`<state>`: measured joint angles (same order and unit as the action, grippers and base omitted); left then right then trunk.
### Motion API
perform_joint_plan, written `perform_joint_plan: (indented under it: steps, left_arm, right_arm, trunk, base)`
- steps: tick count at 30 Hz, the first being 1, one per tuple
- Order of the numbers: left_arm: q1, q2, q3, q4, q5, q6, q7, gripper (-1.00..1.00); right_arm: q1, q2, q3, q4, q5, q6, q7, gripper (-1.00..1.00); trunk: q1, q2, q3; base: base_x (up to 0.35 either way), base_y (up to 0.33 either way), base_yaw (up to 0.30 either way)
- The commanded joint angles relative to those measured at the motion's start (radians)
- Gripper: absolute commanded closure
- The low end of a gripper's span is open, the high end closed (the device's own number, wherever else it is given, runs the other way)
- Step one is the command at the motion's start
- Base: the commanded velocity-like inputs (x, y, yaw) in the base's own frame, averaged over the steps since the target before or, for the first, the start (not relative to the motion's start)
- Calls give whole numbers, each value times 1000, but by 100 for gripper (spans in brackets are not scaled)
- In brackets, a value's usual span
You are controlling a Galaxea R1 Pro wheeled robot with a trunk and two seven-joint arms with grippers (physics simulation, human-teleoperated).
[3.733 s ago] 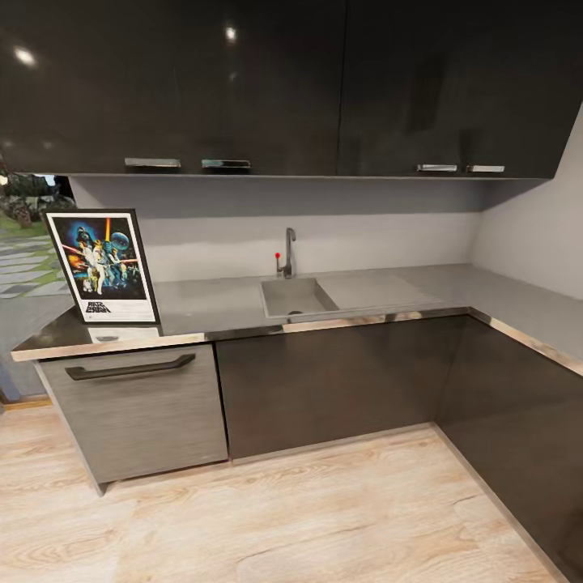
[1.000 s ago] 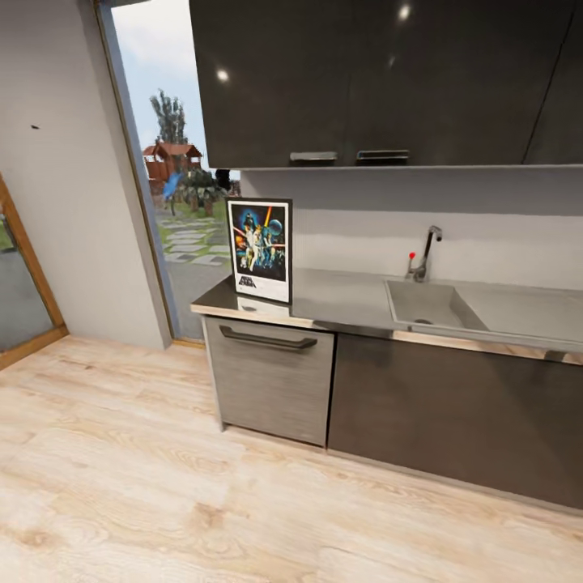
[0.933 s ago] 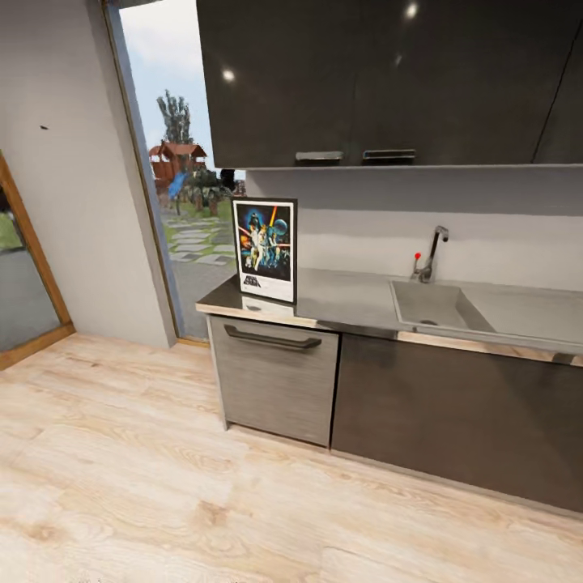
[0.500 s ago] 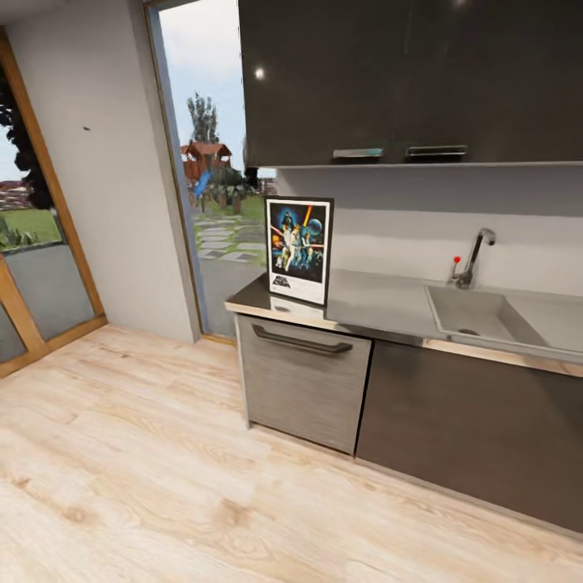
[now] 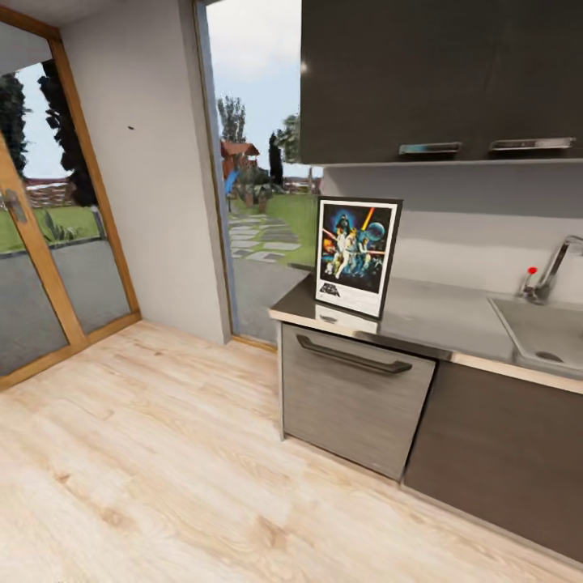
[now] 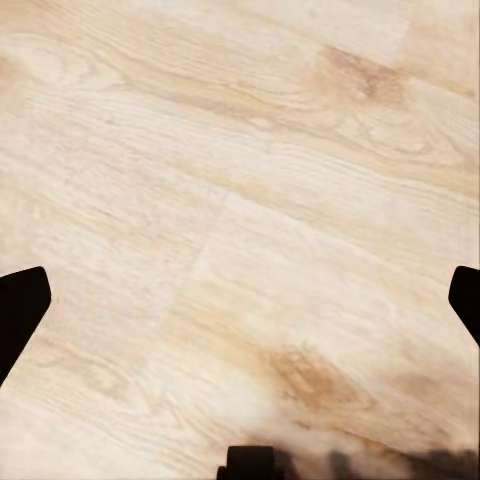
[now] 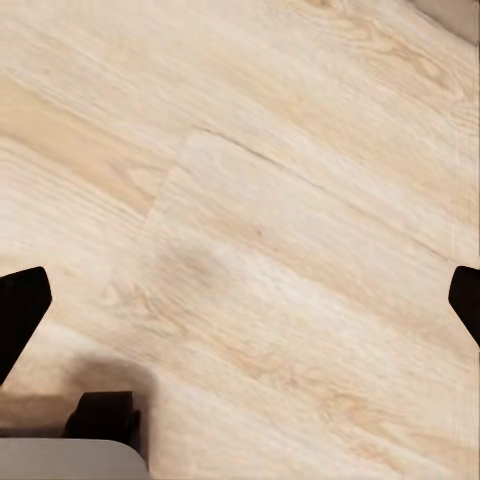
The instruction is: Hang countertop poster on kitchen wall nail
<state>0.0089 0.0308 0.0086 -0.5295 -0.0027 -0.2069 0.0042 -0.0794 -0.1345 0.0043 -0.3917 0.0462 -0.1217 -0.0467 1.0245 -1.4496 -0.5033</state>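
One poster (image 5: 356,255) is stood upright near the left end of the desk (image 5: 437,312), propped so its front faces the room. One wall nail (image 5: 130,128) is seen left of it, on the wall right of the glass door. Both grippers' jaws are held wide apart over the floor (image 6: 240,200).

desk (image 5: 437,312): glossy grey, metallic front edge, inset sink (image 5: 546,332)
poster (image 5: 357,255): upright on desk's left end
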Motion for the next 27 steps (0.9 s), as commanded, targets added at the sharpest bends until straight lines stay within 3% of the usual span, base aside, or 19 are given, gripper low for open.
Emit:
perform_joint_plan:
  steps: [1,12,27]
  left_arm:
    - [0,0,1,-1,0,-2,0,-100]
    - [0,0,1,-1,0,-2,0,-100]
    - [0,0,1,0,0,-2,0,-100]
  right_arm:
    - [0,0,1,0,5,-2,-4,-100]
    - [-1,-2,2,4,30,1,-2,-100]
    - [0,-2,2,4,32,-1,-2,-100]
  trunk:
    - [1,0,-1]
    - [1,0,-2]
    - [1,0,-2]
  base:
    - [281,224,142]
    - [292,204,27]
    - [291,212,0]
